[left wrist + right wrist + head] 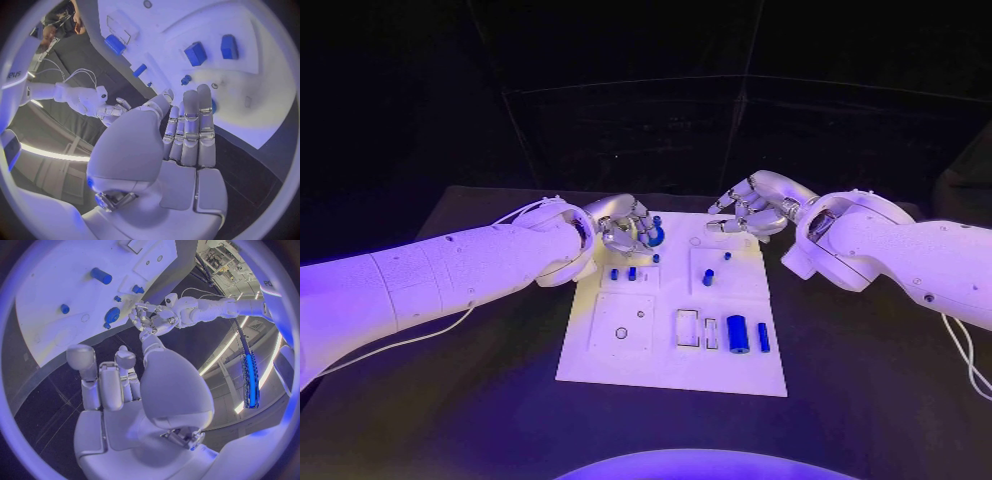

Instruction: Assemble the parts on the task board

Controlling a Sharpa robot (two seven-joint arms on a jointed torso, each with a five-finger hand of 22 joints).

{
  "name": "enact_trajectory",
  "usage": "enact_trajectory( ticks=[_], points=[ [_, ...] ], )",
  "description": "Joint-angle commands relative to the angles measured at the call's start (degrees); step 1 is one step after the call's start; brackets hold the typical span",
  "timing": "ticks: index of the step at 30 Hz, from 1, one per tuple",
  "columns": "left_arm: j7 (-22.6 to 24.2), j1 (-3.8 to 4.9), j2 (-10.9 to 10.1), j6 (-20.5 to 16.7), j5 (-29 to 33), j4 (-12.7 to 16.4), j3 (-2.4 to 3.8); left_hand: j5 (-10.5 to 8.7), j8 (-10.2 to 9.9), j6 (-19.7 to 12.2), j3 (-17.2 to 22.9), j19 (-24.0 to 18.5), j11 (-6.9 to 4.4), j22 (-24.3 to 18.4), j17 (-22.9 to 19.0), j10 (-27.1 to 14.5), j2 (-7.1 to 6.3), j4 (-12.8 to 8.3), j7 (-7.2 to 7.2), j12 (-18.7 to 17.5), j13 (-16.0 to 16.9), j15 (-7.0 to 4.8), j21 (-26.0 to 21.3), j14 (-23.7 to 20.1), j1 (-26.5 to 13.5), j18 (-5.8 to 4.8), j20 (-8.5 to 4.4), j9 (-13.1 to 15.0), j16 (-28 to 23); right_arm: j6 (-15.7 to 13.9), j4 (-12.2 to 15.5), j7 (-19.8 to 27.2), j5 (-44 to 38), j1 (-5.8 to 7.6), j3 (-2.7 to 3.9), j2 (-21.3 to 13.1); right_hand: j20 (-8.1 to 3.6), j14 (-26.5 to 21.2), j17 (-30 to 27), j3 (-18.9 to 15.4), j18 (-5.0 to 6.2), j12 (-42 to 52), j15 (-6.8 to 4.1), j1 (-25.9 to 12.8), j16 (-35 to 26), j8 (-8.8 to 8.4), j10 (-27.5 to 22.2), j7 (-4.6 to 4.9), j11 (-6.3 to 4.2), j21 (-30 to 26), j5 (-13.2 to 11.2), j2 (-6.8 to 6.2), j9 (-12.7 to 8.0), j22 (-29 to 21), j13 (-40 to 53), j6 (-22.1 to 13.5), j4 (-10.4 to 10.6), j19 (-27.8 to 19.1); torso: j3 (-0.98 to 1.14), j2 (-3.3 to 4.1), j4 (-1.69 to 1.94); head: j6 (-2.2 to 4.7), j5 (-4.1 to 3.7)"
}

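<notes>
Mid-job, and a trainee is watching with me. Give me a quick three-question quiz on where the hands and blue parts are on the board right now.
1. True or false: the right silver many-fingered hand holds a small blue part.
2. Where is the left silver many-fingered hand? A) over the near edge of the white flat task board; B) at the board's far left corner; C) off the table.
3. Fill in: the thick blue cylinder lies close to the board's near edge, toward the robot's ____ side.
Key: 1 false, its fingers hold nothing; 2 B; 3 right.
</notes>
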Motion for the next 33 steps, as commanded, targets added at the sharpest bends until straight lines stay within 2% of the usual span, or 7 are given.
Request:
enact_trajectory(
  ticks=[1,2,3,7,11,18,33],
  points=[
    [5.7,-0.08,1.4,0.6,-12.0,-1.4,-0.34,0.11,-1.5,1.4,0.0,1.2,-0.06,-0.2,0.0,-0.3,-0.97,-0.3,-0.01,-1.0,-1.6,0.20,-0.1,1.5,-0.4,0.69,0.40,-1.2,0.3,0.0,0.0,0.5,0.1,0.10,0.03,0.2,-0.24,2.4,0.0,-0.3,1.01,0.3,-0.22,0.0,-0.4,0.38,-0.4,-0.17,-0.06,-0.3,-0.1,0.73,0.0,0.0,-0.1,-0.4,0.2,0.1,-0.01,0.03,0.00,0.16,-0.30],
    [5.5,-0.10,1.8,1.0,-13.1,-1.8,-0.41,0.16,-2.0,1.9,0.0,1.8,-0.07,-0.2,0.2,-0.1,-1.09,-0.4,-0.06,-1.3,-2.1,0.17,0.1,2.1,-0.6,0.72,0.36,-1.7,0.8,0.0,0.0,0.5,0.1,0.10,0.03,0.2,-0.24,2.5,0.0,-0.3,1.01,0.3,-0.22,0.1,-0.3,0.39,-0.4,-0.17,-0.07,-0.3,-0.1,0.76,0.0,0.0,-0.1,-0.4,0.2,0.2,0.00,0.04,-0.01,0.17,-0.30],
    [5.3,-0.13,2.2,1.3,-14.3,-2.4,-0.49,0.17,-2.6,2.4,0.0,2.8,-0.11,-0.1,2.9,0.0,-1.14,-0.5,-0.15,-1.6,-2.7,0.09,0.5,4.0,-0.8,0.73,0.31,-2.2,3.6,0.0,0.0,0.5,0.1,0.10,0.03,0.2,-0.24,2.5,0.0,-0.3,1.01,0.3,-0.22,0.1,-0.3,0.39,-0.4,-0.17,-0.07,-0.3,-0.1,0.76,0.0,0.0,-0.1,-0.4,0.2,0.2,-0.02,0.08,-0.05,0.23,-0.33],
    [4.5,-0.18,3.7,2.0,-17.6,-4.3,-0.68,0.12,-4.4,3.9,-0.3,6.5,-0.37,1.3,16.8,0.5,-1.25,-0.6,-0.40,-2.1,-4.5,-0.19,3.1,10.8,-1.8,0.67,-0.01,-3.7,17.1,0.0,0.0,0.5,0.1,0.10,0.03,0.3,-0.24,2.5,0.0,-0.3,1.01,0.3,-0.22,0.1,-0.3,0.39,-0.4,-0.17,-0.07,-0.3,-0.1,0.76,0.0,0.0,-0.1,-0.4,0.2,0.2,-0.03,0.08,0.00,0.28,-0.44],
    [3.8,-0.20,5.1,3.5,-20.4,-6.0,-0.75,0.04,-5.7,5.6,-0.1,7.9,-0.56,3.0,23.4,1.2,-1.07,-1.0,-0.67,-2.3,-5.9,-0.41,5.4,13.0,-2.0,0.59,-0.24,-4.8,23.5,0.0,-0.1,0.5,0.1,0.10,0.03,0.4,-0.25,2.5,0.0,-0.3,1.01,0.3,-0.22,0.1,-0.3,0.40,-0.4,-0.17,-0.07,-0.3,0.0,0.79,0.0,0.0,-0.1,-0.4,0.2,0.2,-0.02,0.10,-0.07,0.33,-0.48],
    [3.3,-0.22,6.7,3.9,-22.3,-8.0,-0.76,0.13,-6.8,7.2,1.1,10.8,-0.69,10.5,27.8,1.8,-0.47,-1.9,-0.84,-2.9,-7.5,-0.51,13.0,14.5,-1.3,-0.57,-0.42,-5.7,27.7,0.1,-0.2,0.5,0.1,0.10,0.03,0.6,-0.26,2.5,0.1,-0.3,1.01,0.4,-0.23,0.4,-0.3,0.45,-0.4,-0.17,-0.08,-0.4,0.4,0.95,0.0,0.0,-0.1,-0.4,0.2,0.2,-0.04,0.09,-0.08,0.31,-0.71],
    [2.1,-0.23,7.9,7.1,-23.0,-8.9,-0.76,0.14,-7.8,10.1,4.3,12.6,-1.30,16.4,29.3,4.8,0.13,-2.9,-1.43,-3.5,-9.4,-0.98,19.0,15.3,-1.1,-1.39,-0.78,-6.1,29.8,0.3,-0.3,0.5,0.1,0.10,0.03,0.9,-0.26,2.5,0.1,-0.3,1.01,0.4,-0.23,0.4,-0.3,0.45,-0.4,-0.17,-0.08,-0.4,0.4,0.95,0.0,0.0,-0.1,-0.4,0.2,0.2,-0.02,0.01,0.06,0.01,-0.77]
  ],
)
